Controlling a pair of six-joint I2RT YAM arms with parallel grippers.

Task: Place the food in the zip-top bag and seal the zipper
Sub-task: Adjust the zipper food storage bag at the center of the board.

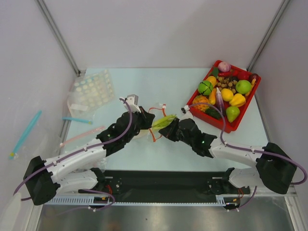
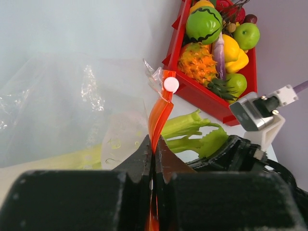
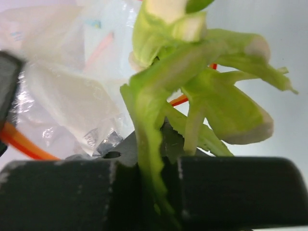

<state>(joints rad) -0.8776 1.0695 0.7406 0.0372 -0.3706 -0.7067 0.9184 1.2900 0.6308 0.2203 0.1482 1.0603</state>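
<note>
My left gripper (image 2: 154,144) is shut on the red-orange zipper (image 2: 159,115) of the clear zip-top bag (image 2: 72,106), pinching the strip upright at the bag's mouth. My right gripper (image 3: 151,144) is shut on the green leaves of the leek (image 3: 192,62). The leek's pale stalk (image 2: 120,139) shows through the bag's plastic, while its leaves (image 2: 192,132) stick out towards the right gripper. In the top view both grippers meet mid-table: left gripper (image 1: 147,122), leek (image 1: 163,121), right gripper (image 1: 168,129). A green pear (image 1: 233,113) lies in the red tray (image 1: 250,98).
The red tray at the back right holds several other toy fruits and vegetables. At the back left lie a clear blister sheet (image 1: 91,89), a bag with a blue strip (image 1: 77,120) and one with a pale pink strip (image 1: 82,136). White walls close in both sides.
</note>
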